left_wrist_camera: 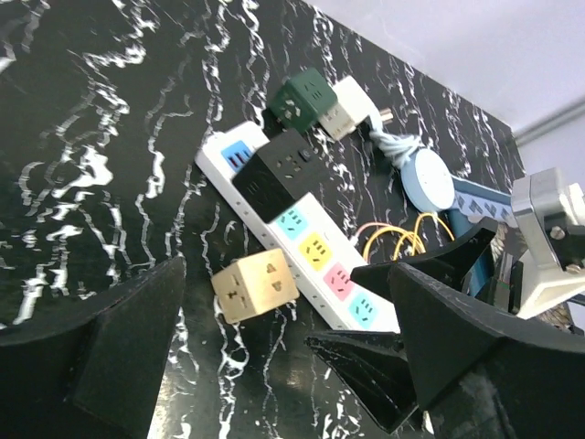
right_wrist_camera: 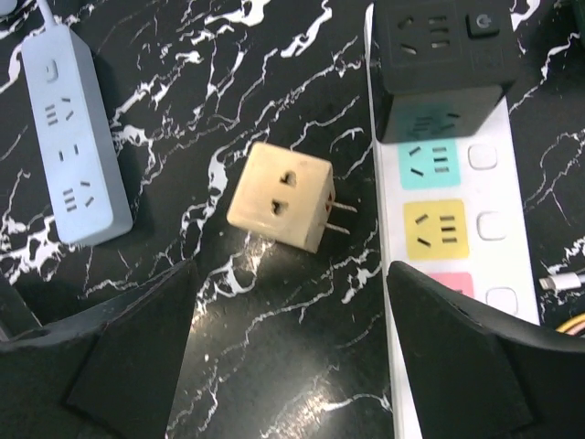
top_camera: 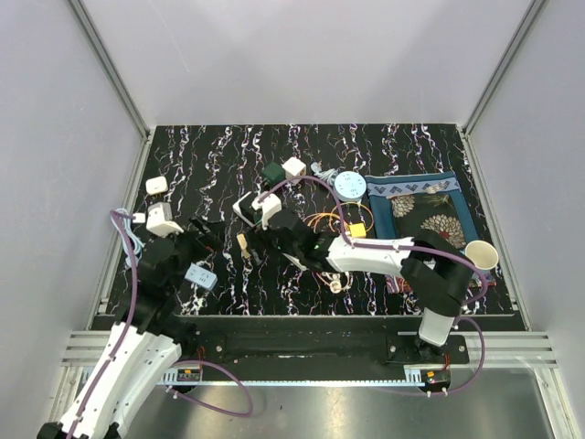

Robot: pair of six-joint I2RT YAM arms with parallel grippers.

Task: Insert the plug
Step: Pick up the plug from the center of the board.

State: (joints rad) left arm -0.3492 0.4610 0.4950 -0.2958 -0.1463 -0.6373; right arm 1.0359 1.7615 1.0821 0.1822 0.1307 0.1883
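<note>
The plug is a beige cube (right_wrist_camera: 281, 195) lying on the black marble table, its two metal prongs pointing at the white power strip (right_wrist_camera: 448, 229) with coloured sockets. It also shows in the top view (top_camera: 242, 243) and in the left wrist view (left_wrist_camera: 256, 285). A black cube adapter (right_wrist_camera: 443, 37) sits plugged in on the strip. My right gripper (right_wrist_camera: 292, 270) is open and empty, just short of the plug, one finger on each side. My left gripper (left_wrist_camera: 285, 302) is open and empty, facing the plug from the other side at a distance. In the top view the right gripper (top_camera: 274, 245) sits beside the plug, the left gripper (top_camera: 196, 240) further left.
A small blue-grey power strip (right_wrist_camera: 73, 137) lies left of the plug. A green cube (left_wrist_camera: 300, 99), a white cube (left_wrist_camera: 347, 108), a round blue disc (left_wrist_camera: 430, 178) and yellow cable (left_wrist_camera: 402, 240) lie behind the strip. A patterned mat (top_camera: 425, 206) and a mug (top_camera: 482, 254) are right.
</note>
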